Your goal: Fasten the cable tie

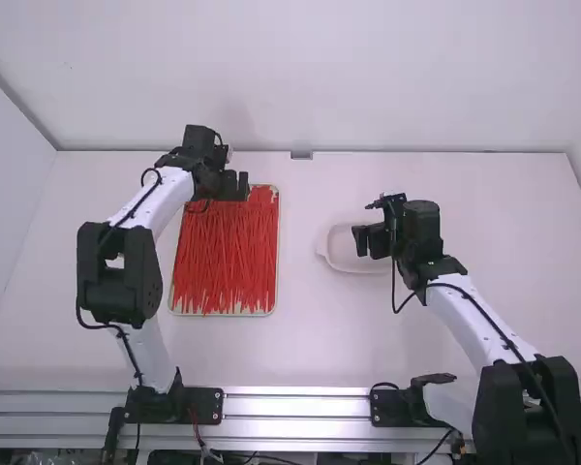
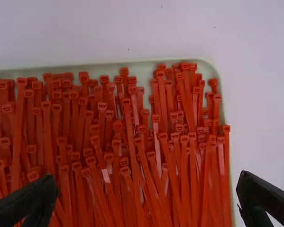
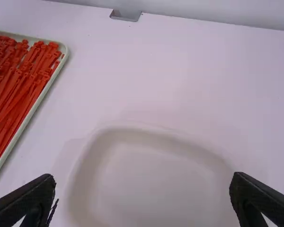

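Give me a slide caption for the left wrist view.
Open left gripper above a tray of orange cable ties.

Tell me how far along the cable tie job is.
Nothing looks fastened yet. The left gripper hangs open over the red cable ties on their tray, holding none. The right gripper is open above the white dish. Picking and fastening remain.

A white table [image 1: 523, 242] has a small grey bracket [image 1: 301, 153] at its far edge.
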`<move>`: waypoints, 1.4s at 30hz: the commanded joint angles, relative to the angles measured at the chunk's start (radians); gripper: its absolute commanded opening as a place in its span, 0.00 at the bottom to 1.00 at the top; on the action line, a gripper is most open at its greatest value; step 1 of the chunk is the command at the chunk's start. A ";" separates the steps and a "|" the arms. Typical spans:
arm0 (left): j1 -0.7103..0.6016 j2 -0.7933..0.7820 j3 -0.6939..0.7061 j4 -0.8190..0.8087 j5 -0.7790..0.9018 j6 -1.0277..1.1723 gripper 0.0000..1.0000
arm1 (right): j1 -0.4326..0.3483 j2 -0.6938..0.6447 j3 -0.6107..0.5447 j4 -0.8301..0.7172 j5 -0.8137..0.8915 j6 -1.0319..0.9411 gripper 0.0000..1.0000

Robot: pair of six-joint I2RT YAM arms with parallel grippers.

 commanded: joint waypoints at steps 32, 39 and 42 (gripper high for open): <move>-0.008 0.084 -0.126 0.171 -0.219 -0.135 0.66 | 0.003 0.006 0.035 -0.022 0.000 -0.006 0.98; -0.009 0.130 -0.126 0.210 -0.214 -0.158 0.66 | 0.003 0.006 0.035 -0.031 0.001 -0.006 0.98; -0.009 0.146 -0.126 0.211 -0.214 -0.158 0.66 | 0.003 0.006 0.035 -0.035 0.001 -0.006 0.98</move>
